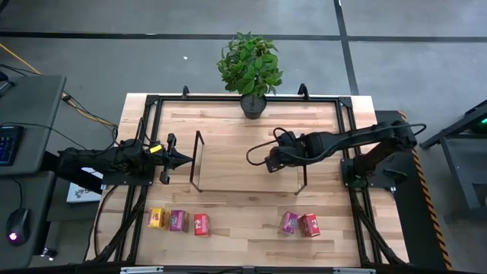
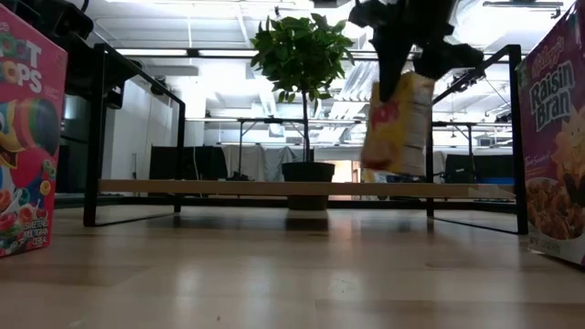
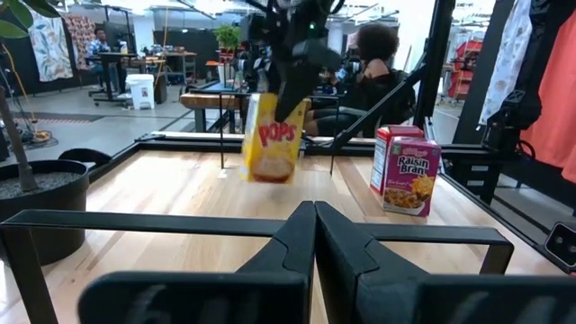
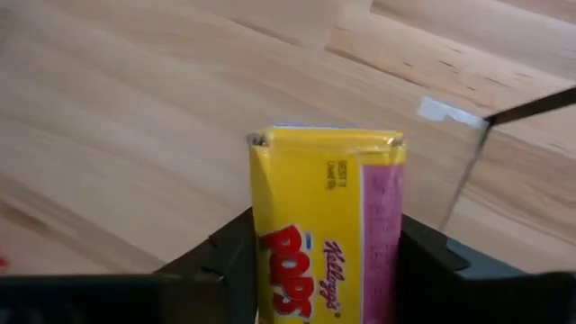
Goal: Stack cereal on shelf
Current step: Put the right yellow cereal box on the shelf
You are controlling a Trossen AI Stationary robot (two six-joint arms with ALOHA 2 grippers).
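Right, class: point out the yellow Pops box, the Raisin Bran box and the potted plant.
Yellow Pops box [image 3: 270,144], left wrist view, printed front.
Raisin Bran box [image 3: 412,171], left wrist view, front face.
Potted plant [image 1: 249,65], high view, leaves.

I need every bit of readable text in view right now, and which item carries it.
"POPS" and "Kellogg's": yellow cereal box held in the right gripper over the shelf.
"Raisin Bran": pink cereal box on the table; its brand line above is too small to read.
"OOPS", cut off: red cereal box at the low view's edge.
Small print on all boxes: unreadable.

Yellow cereal box [image 2: 398,123] above shelf [image 2: 274,187]
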